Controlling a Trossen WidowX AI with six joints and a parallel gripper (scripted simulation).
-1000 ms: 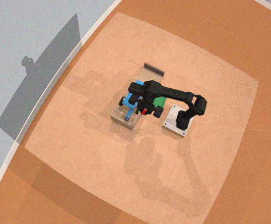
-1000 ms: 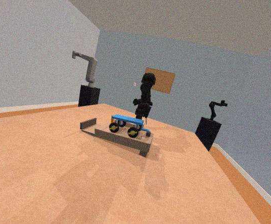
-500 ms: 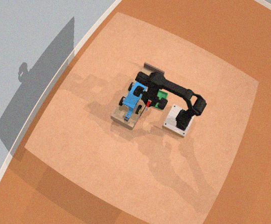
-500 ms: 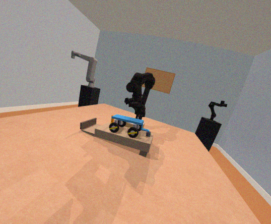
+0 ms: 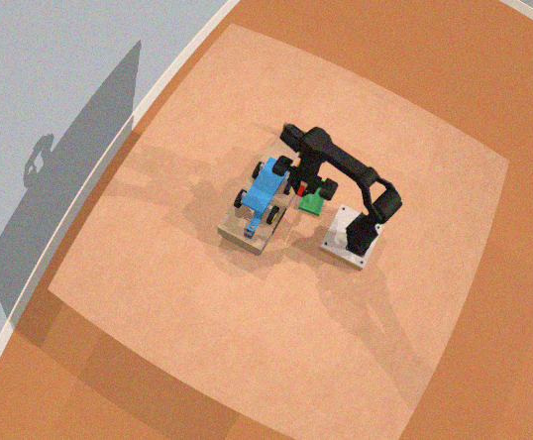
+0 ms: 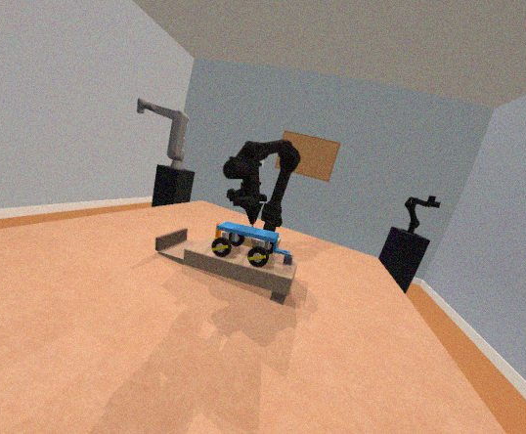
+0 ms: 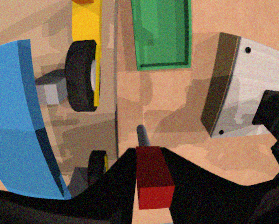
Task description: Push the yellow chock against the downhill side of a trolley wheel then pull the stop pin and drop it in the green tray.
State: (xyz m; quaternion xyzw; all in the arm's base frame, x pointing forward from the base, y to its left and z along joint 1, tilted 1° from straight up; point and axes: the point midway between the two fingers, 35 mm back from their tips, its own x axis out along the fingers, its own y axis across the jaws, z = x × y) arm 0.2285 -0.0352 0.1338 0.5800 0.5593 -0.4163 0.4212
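Observation:
The blue trolley (image 5: 266, 187) (image 6: 247, 231) (image 7: 10, 115) stands on the ramp (image 5: 238, 235) (image 6: 238, 272) (image 7: 85, 131). The yellow chock (image 7: 86, 25) sits on the ramp against the downhill side of one near-side wheel (image 7: 80, 75), with its orange handle (image 6: 218, 231) upright. My gripper (image 5: 301, 186) (image 6: 252, 224) (image 7: 146, 154) is shut on the red head of the stop pin (image 7: 155, 175); the pin's grey shaft shows beyond the fingertips, clear of the ramp. The green tray (image 5: 311, 204) (image 7: 162, 35) lies beside the ramp, a short way from the pin in the wrist view. The exterior view does not show the tray.
The pale base plate (image 5: 335, 235) (image 7: 232, 95) of my arm stands beyond the tray from the ramp. The ramp has an upright end board (image 6: 171, 239) at its downhill end. The trolley's blue hitch (image 5: 252, 227) (image 6: 283, 252) points uphill.

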